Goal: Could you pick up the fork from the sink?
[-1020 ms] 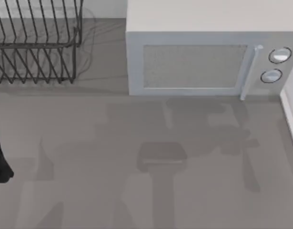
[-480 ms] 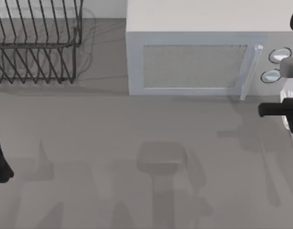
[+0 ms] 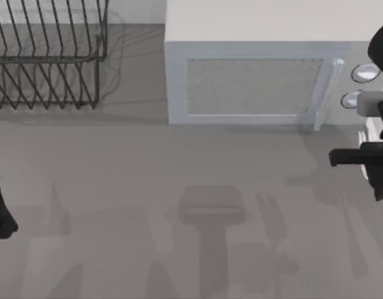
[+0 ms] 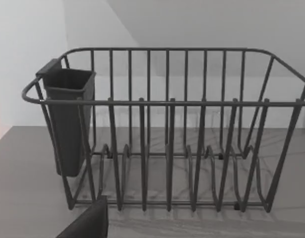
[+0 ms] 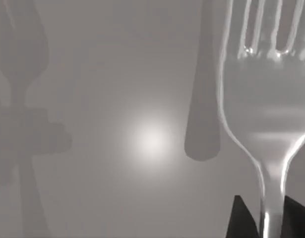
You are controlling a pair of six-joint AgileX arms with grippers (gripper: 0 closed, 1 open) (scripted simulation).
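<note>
The fork [image 5: 264, 99] is silvery metal and looms close in the right wrist view, tines pointing away from the gripper. My right gripper [image 5: 269, 218] is shut on its handle, a black finger [image 5: 241, 223] on each side. The fork hangs over the grey counter and casts a shadow on it. In the top view my right gripper [image 3: 350, 157] is at the right edge, in front of the microwave's knobs. The sink is mostly out of view. My left arm [image 3: 1, 212] is parked at the left edge.
A white microwave [image 3: 260, 68] stands at the back centre-right with its handle [image 3: 325, 93] and two knobs [image 3: 364, 73]. A dark wire dish rack [image 3: 48, 56] with a cutlery cup [image 4: 68, 119] sits at the back left. Grey counter [image 3: 179, 187] spreads in front.
My right arm has come into the top view from the right edge and shifted a little left and toward the front. The shadows on the counter moved with it. The left arm has stayed still.
</note>
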